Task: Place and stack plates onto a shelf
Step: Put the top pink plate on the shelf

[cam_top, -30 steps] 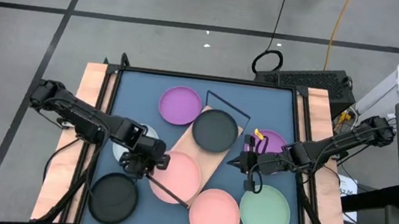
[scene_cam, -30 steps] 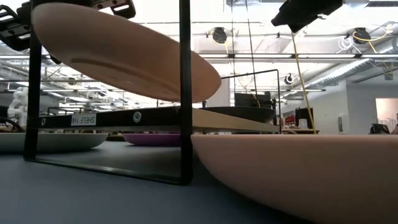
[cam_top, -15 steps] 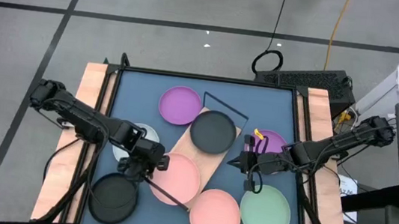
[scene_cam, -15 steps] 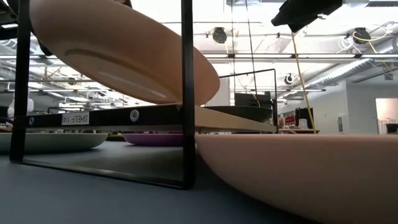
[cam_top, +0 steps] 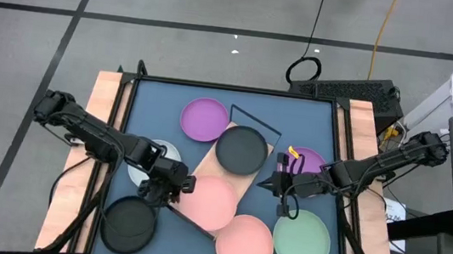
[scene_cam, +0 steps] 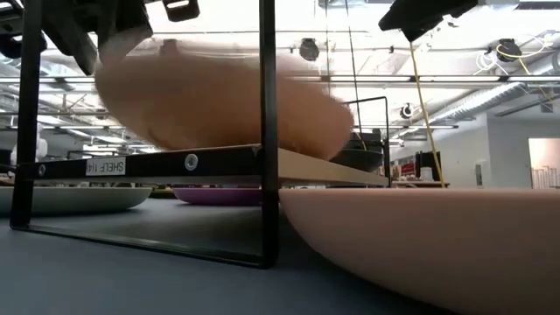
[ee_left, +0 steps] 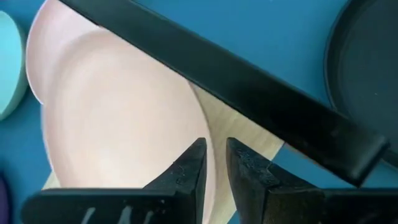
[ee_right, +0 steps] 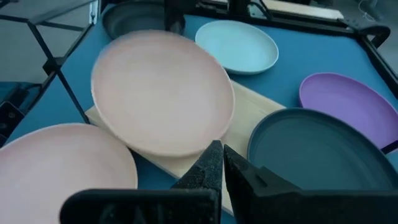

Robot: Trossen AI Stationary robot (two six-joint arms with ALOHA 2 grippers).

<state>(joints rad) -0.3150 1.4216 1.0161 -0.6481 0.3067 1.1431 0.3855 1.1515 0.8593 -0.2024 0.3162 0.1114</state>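
Mid-placement here: my left gripper (ee_left: 211, 163) is letting go of the rim of a pink plate (cam_top: 211, 200), tilted just over the near end of the shelf (ee_right: 261, 102). A black plate (cam_top: 242, 148) sits at the far end. Next I'd let the pink plate settle and move the gripper clear. My right gripper (ee_right: 219, 163) waits closed, empty.

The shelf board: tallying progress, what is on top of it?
On the shelf: a black plate at its far end and a pink plate, tilted, being released by the left gripper. The board beneath them is partly visible.
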